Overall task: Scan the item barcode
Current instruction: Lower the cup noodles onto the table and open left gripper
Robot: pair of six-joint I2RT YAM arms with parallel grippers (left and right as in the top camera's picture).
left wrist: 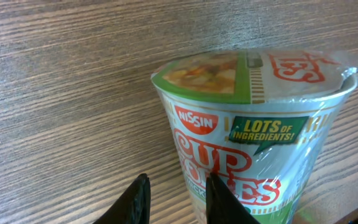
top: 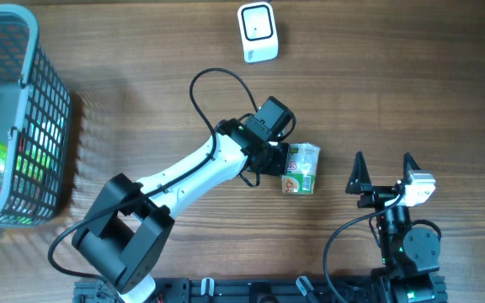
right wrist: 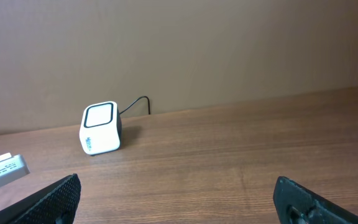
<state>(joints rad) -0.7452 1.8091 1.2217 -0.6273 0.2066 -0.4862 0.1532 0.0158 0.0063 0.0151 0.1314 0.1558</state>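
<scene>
As I look down from above, the left arm reaches slantwise from its base at the near edge out to mid-table, its wrist turned so that the left gripper (top: 283, 160) meets the side of the cup noodle (top: 301, 168). The cup sits just off that gripper's right side and touches it. It lies between the two arms, well apart from the right gripper (top: 383, 160). Its long axis runs roughly from the near edge toward the far edge, a little slanted. The left arm is plainly the nearer one. The scanner (top: 258, 32) stands at the far edge, well beyond the cup and a little to its left, so I judge the cup must be carried outward to reach it. A basket (top: 49, 101) stands at the far left.

From the left wrist, two dark fingertips (left wrist: 140, 200) stand close together with a slit of bare wood between them. The right one lies across the cup's lower wall, and the lid end points toward the camera. Whether they pinch any part of the cup, I cannot tell. No barcode shows on the face turned this way.

From the right wrist, the fingers are spread wide at the bottom corners with nothing between them. The wrist is held level, looking across bare wood at the scanner.
</scene>
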